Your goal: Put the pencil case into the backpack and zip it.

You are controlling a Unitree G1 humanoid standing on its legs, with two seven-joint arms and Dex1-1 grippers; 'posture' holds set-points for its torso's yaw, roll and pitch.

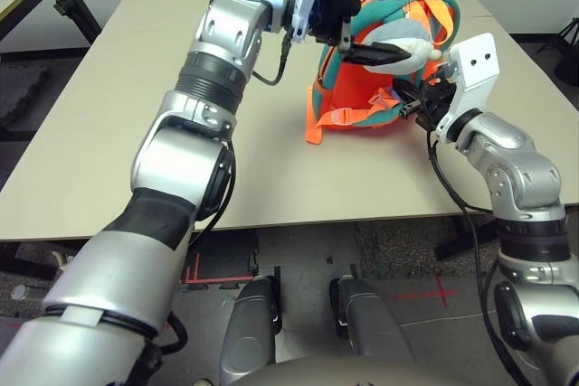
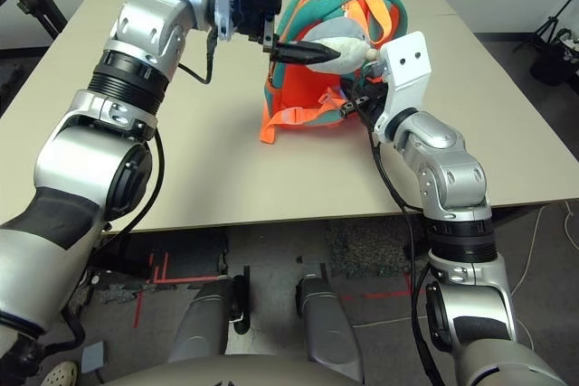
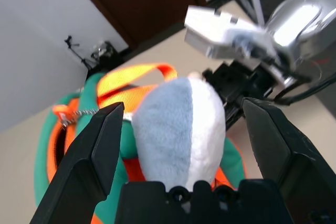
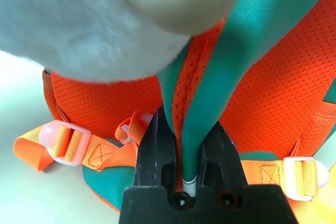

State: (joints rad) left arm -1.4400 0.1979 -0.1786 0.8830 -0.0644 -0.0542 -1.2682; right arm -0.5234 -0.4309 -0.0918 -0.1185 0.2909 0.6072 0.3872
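Closest to me, my right gripper (image 4: 191, 153) is clenched on a teal strap (image 4: 210, 114) of the backpack (image 1: 362, 101), the two black fingers (image 4: 157, 150) pinching the strap where it runs down the orange mesh panel; in the head views this gripper sits at the backpack's right side, about halfway up the pack. From the right wrist view I see the orange webbing straps (image 4: 86, 150) with their pale plastic buckles (image 4: 58, 135) lying across the pack's lower front. The backpack stands roughly upright toward the middle of the table, nearer the near edge than the far one, with its strap side facing me. Above my right gripper hangs the grey-white plush head (image 3: 178, 129), attached near the top of the pack. My left gripper (image 3: 184, 129) is up at that height, its fingers (image 3: 94, 150) spread wide on either side of the plush head, gripping nothing; I cannot tell whether they touch the plush. Behind the plush, teal loops (image 1: 434, 2) and an orange strap (image 3: 131, 80) rise at the pack's top. I do not see the pencil case in any view, so I cannot say where it lies.
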